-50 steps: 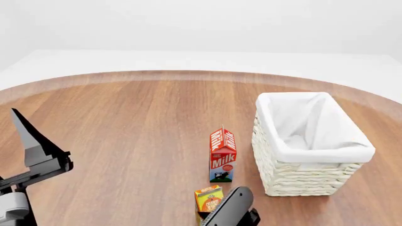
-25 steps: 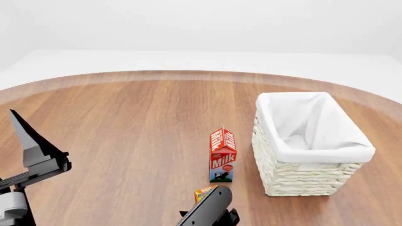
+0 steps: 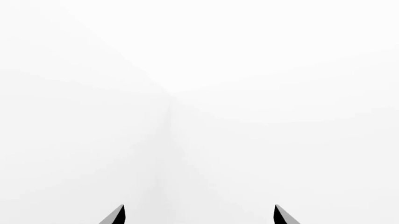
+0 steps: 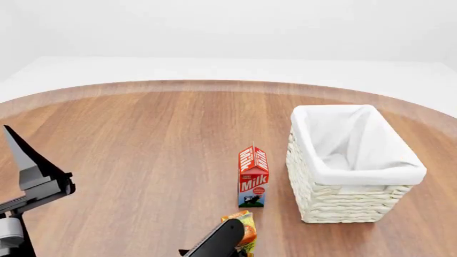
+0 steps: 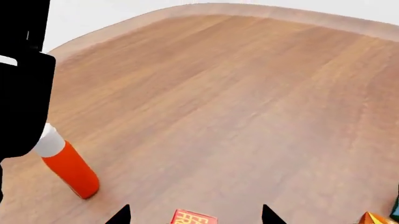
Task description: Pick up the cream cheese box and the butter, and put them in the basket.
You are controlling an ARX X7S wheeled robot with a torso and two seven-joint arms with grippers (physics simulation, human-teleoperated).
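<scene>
The butter [image 5: 194, 218] shows only in the right wrist view, as a red-orange corner with yellow lettering at the picture's edge. It lies between the tips of my right gripper [image 5: 194, 213], which is open and above the table. In the head view my right arm [image 4: 214, 242] shows, at the bottom edge. The cream-white basket [image 4: 335, 206] with its white liner stands at the right. My left gripper [image 3: 198, 215] is open and empty, facing blank white; in the head view it [image 4: 25, 163] is raised at the far left. The cream cheese box is out of view.
A red-white milk carton [image 4: 253, 176] stands just left of the basket. An orange juice carton [image 4: 247, 227] stands in front of it, partly behind my right arm; its tip also shows in the right wrist view [image 5: 371, 218]. A ketchup bottle [image 5: 70, 169] stands near my left arm [image 5: 22, 84].
My right arm has moved left along the bottom of the head view, uncovering part of the juice carton. My left gripper has drifted slightly left and down.
</scene>
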